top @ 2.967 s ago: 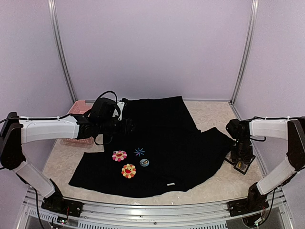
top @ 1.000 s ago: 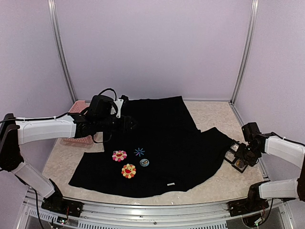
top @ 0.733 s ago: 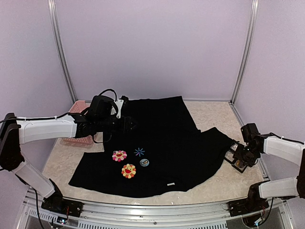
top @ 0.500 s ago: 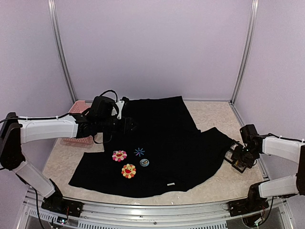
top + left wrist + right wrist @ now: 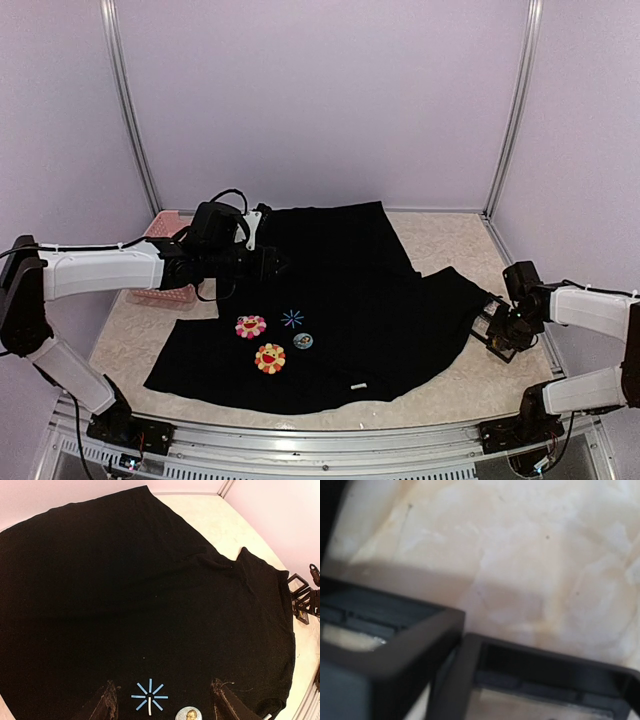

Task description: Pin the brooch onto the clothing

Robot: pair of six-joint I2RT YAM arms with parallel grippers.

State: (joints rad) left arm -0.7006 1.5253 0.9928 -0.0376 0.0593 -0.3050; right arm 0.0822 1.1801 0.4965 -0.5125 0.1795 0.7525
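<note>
The worktop (image 5: 455,245) is carrying the black clothing (image 5: 340,270), lying spread out. The left jaws are hanging released above its far-left part, grasping nothing; the right jaws are sitting low off its right edge, and I cannot tell their state. A round badge is resting on the cloth just beside the blue starburst (image 5: 292,318).

Light: is spreading bright, soft and even.
Shadow: is falling faintly across the bench (image 5: 545,555).
Focus: right wrist view is blurring heavily.
</note>
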